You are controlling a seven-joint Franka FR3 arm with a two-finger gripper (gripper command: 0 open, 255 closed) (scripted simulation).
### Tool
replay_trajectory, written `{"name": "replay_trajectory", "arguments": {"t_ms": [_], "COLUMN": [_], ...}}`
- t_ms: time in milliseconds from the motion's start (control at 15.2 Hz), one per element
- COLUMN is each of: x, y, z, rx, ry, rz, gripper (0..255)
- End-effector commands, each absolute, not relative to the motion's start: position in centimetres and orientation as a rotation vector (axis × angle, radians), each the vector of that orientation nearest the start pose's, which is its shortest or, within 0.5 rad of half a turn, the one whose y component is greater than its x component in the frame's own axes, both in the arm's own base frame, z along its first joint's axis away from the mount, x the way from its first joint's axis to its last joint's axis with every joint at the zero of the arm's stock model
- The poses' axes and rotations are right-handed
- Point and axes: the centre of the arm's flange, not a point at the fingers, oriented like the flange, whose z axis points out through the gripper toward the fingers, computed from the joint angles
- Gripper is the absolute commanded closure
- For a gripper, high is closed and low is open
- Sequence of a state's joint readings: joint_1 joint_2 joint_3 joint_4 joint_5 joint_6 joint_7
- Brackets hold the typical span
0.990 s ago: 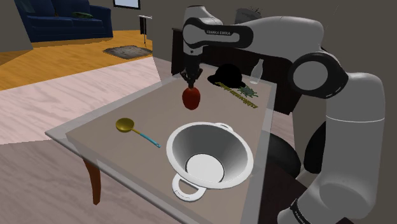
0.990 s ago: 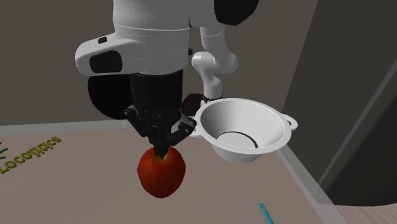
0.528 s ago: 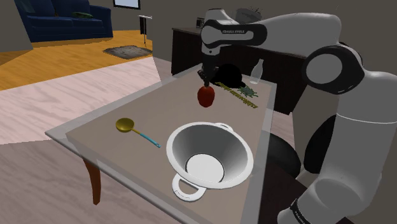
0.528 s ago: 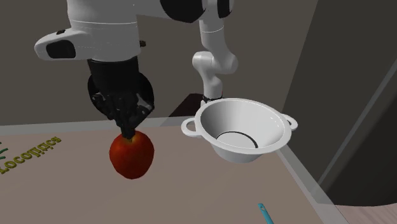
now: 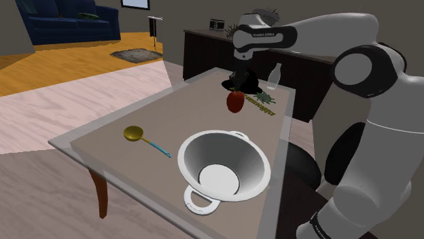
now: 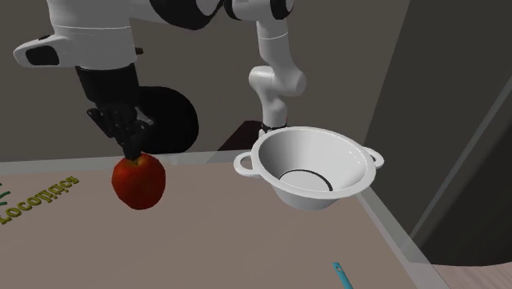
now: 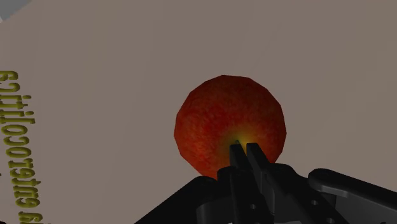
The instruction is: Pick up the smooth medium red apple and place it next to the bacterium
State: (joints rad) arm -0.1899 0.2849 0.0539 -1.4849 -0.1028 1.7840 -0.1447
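Black jaws pinching top of smooth round red apple, hanging over beige table; flat green bacterium lying just beside, toward shoulder view's right.

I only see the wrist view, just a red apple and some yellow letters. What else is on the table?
Observer: A big white bowl with two handles sits in the shoulder view's lower middle.
Child: Where's the bug thing the apple goes next to?
Observer: The green bug lies by the letters, to the shoulder view's right of the apple, with a gap between them.
Child: Anything more?
Observer: A gold spoon with a blue handle lies to the shoulder view's left of the bowl.
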Motion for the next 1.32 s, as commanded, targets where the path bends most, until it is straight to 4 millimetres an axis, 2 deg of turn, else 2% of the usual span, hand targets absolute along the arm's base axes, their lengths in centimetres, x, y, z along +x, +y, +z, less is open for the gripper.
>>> {"name": "replay_trajectory", "arguments": {"t_ms": [0,1254], "x": [63.6,58.4], "y": [-12.9,-37.4], "z": [51.3,51.3], "rx": [-3.228,-3.228], "ry": [-0.046,-0.046], "rz": [-0.005,-0.005], "gripper": [255,255]}}
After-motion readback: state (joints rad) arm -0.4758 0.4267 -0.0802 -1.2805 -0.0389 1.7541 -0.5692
